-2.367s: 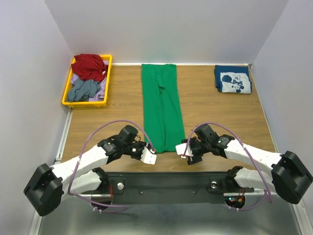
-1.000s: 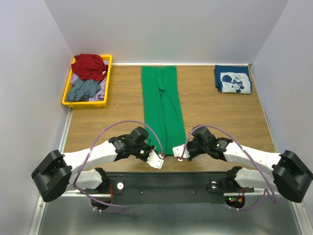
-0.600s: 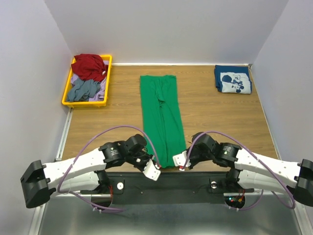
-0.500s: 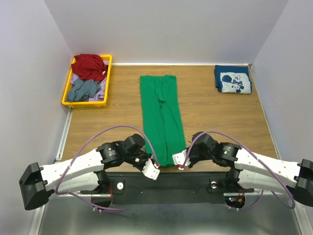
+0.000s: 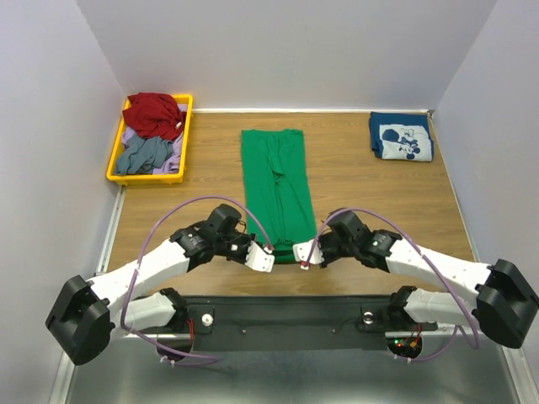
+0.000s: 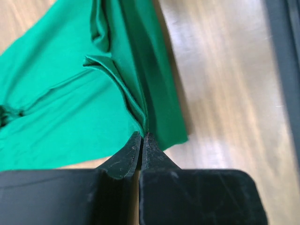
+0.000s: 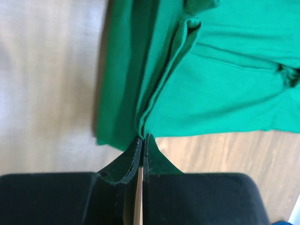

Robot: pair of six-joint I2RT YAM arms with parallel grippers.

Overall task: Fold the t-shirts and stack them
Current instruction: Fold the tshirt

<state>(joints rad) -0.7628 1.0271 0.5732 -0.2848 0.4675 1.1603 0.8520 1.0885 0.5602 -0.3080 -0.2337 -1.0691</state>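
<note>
**Top external view.** A green t-shirt (image 5: 276,189) is seen folded into a long narrow strip down the middle of the wooden table (image 5: 379,210), its far end towards the back wall. The left gripper (image 5: 268,252) is set at the strip's near left corner and the right gripper (image 5: 301,252) at its near right corner, with the near hem between them. A navy t-shirt (image 5: 401,136) with a white print lies folded at the far right corner, well apart from both grippers. A yellow basket (image 5: 115,160) holding red, grey and lilac clothes stands at the far left.

**Left wrist view.** The fingers (image 6: 126,157) are pressed together, pinching a ridge of green cloth (image 6: 70,93) at their tips. The cloth is drawn up into folds from that pinch, and its corner edge lies on the table just right of the tips.

**Right wrist view.** The fingers (image 7: 123,161) are closed tip to tip on a raised fold of the green t-shirt (image 7: 211,84). The cloth edge lies just left of the pinch, over bare wood.
</note>
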